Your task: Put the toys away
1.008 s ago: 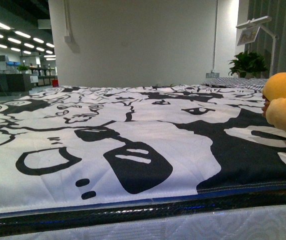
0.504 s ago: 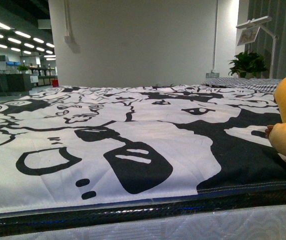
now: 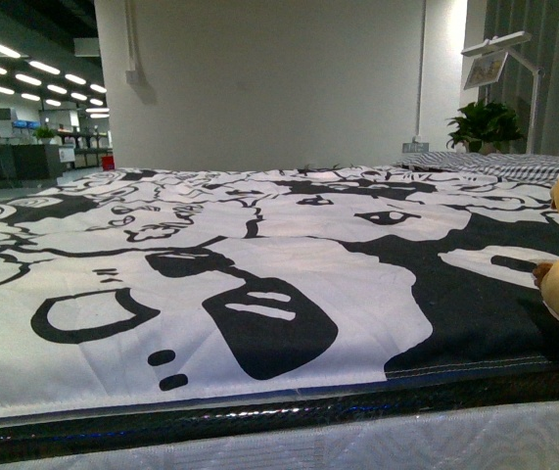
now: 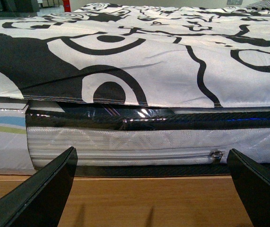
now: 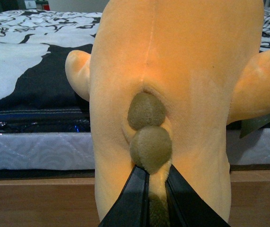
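A: Entry one, plush toy (image 5: 172,71), orange-yellow. Location?
B: Logged at the right edge of the front view, by the near edge of the black-and-white bedspread (image 3: 259,255). Contact with it cannot be told.
A: Entry two, right gripper (image 5: 156,201)?
B: Clamped on the toy's olive-brown tail.
A: Entry three, left gripper (image 4: 149,189)?
B: Fingers spread wide, nothing held, mattress side (image 4: 149,142) faced.

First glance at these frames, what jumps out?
The orange plush fills the right wrist view, its brown tail pinched in the shut jaws of the right gripper. In the front view a black-and-white bedspread spans the frame, the plush poking in at the right edge. The left gripper hangs open and empty facing the mattress side.
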